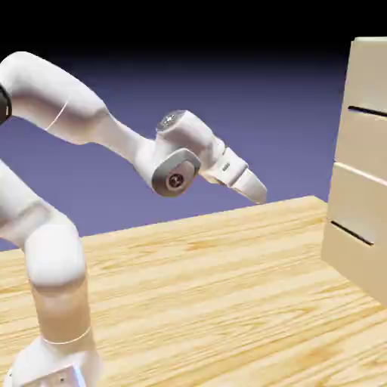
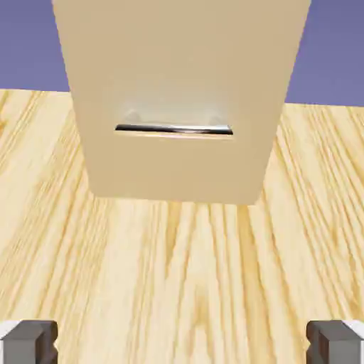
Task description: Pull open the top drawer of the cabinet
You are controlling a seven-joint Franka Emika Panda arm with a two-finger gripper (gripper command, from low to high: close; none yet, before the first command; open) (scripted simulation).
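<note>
One cabinet [image 1: 361, 162], more than one handle [image 2: 174, 129]

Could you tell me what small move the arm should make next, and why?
Probably move the gripper forward toward the cabinet. In the exterior view a wide stretch of bare table separates them, and in the hand view the open fingertips are well short of the silver bar handle.

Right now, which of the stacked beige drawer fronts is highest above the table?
The uppermost pale beige drawer front, with the upper dark handle on it; the other fronts stack beneath it.
</note>
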